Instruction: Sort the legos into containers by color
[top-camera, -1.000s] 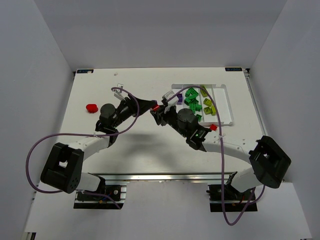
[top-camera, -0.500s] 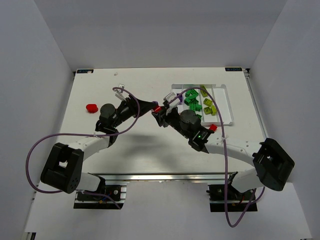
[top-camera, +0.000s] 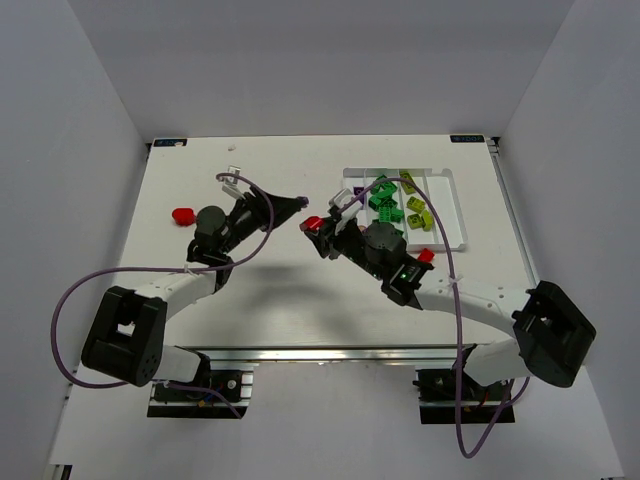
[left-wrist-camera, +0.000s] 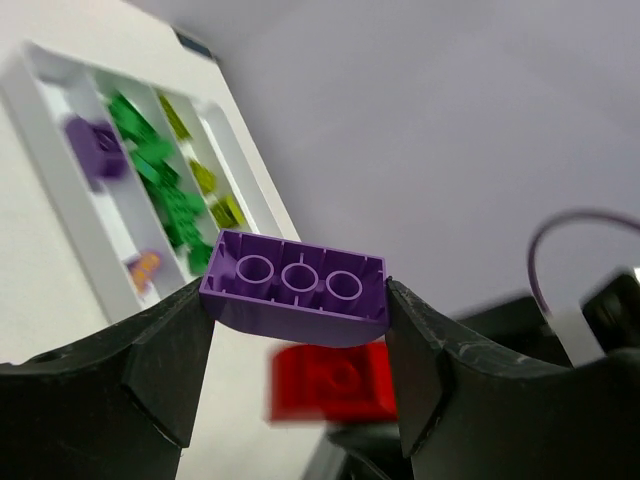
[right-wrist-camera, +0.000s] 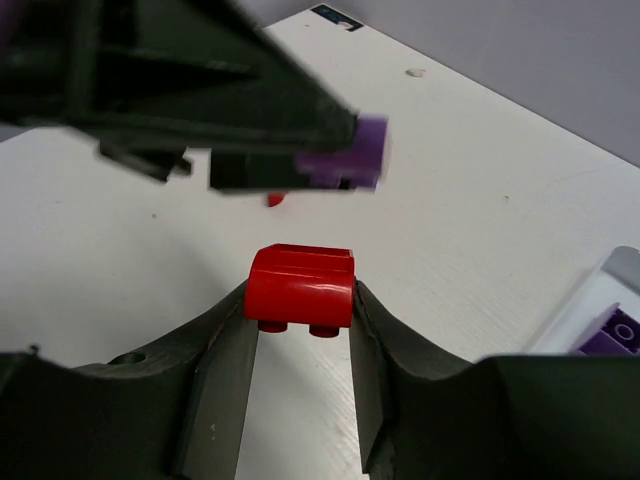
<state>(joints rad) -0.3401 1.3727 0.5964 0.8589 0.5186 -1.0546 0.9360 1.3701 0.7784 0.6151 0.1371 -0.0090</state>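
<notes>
At about two o'clock on the table (top-camera: 200, 170) sits the white tray (top-camera: 457, 225), its four long compartments lying side by side. The compartment on the nine o'clock side holds purple legos (top-camera: 357, 191). The next holds a heap of green legos (top-camera: 383, 200), and the third holds yellow-green legos (top-camera: 414, 208). The one on the three o'clock side shows just its white floor.

Near the middle of the table the two arms meet almost tip to tip. The left gripper (top-camera: 297, 203) is clamped on a purple brick (left-wrist-camera: 295, 288), pinched by its short ends, with the hollow underside facing its wrist camera. The right gripper (top-camera: 320, 228) pinches a red brick (right-wrist-camera: 300, 283) between its fingers, studs pointing down, held off the tabletop. The two held bricks are near each other but apart, at the tray's nine o'clock side and outside it. A loose red lego (top-camera: 182, 215) lies on the table at about nine o'clock, well apart from the tray.
</notes>
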